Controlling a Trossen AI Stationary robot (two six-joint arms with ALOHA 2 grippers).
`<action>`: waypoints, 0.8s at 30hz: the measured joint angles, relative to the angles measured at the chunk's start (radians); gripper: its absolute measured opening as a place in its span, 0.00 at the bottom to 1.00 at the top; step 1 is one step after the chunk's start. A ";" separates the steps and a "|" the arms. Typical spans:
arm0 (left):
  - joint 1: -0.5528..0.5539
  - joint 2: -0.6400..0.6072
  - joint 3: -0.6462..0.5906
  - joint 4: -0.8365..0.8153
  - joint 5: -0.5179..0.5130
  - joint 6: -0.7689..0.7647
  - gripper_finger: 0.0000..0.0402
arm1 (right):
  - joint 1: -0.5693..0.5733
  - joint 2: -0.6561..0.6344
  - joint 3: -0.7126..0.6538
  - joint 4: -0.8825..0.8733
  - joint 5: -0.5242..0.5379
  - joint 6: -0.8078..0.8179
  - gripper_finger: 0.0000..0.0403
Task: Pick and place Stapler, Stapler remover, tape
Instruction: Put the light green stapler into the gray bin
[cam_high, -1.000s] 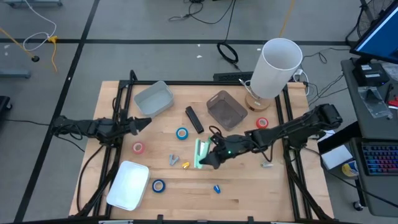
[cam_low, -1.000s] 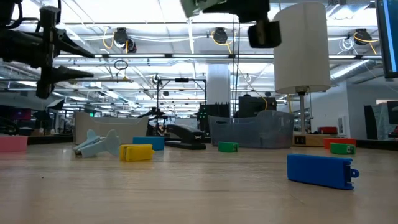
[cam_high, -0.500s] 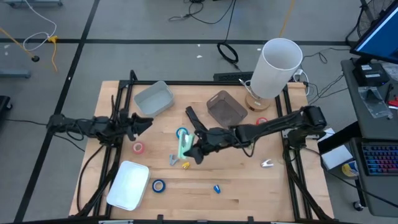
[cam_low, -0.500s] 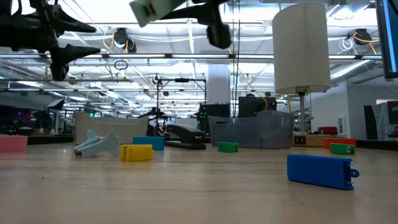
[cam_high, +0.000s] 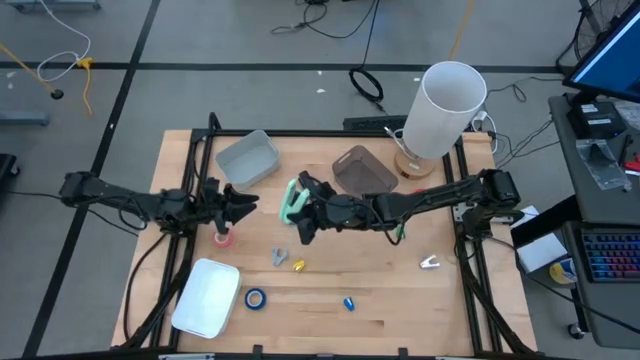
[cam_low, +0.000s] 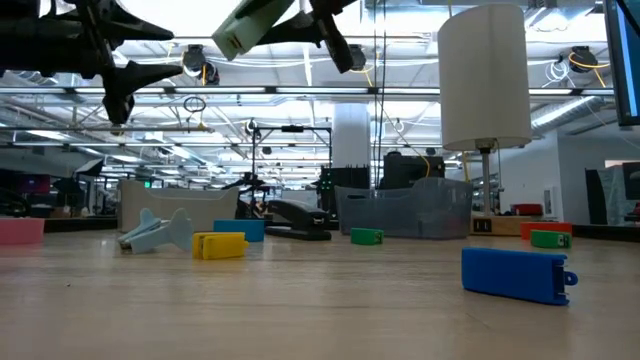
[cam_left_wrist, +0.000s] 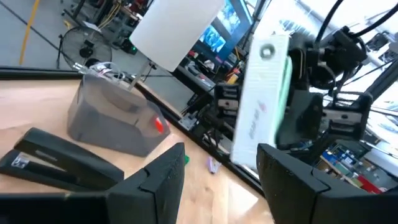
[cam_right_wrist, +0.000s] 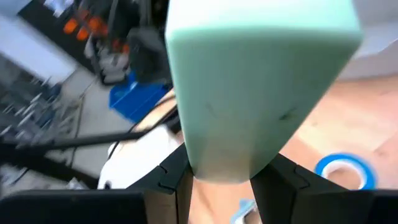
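Now the right gripper (cam_high: 303, 207), clamped on the mint-green stapler (cam_high: 291, 200), has swung from mid-table toward the grey bin (cam_high: 247, 158), carrying it high above the wood. Left gripper (cam_high: 240, 205) has edged in beside it, fingers (cam_left_wrist: 158, 180) apart; looks like a handover or bin drop next. Black stapler (cam_left_wrist: 53, 163) and tape (cam_high: 255, 298) lie untouched.
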 joint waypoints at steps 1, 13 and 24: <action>0.000 0.018 0.000 0.023 0.000 0.009 0.50 | 0.000 -0.001 0.000 0.003 0.025 -0.001 0.29; -0.012 0.168 0.040 0.179 -0.003 0.160 0.50 | -0.050 0.022 0.002 0.154 0.125 0.038 0.33; -0.067 0.295 0.201 0.058 -0.006 0.532 0.50 | -0.069 0.088 -0.002 0.179 0.061 0.194 0.29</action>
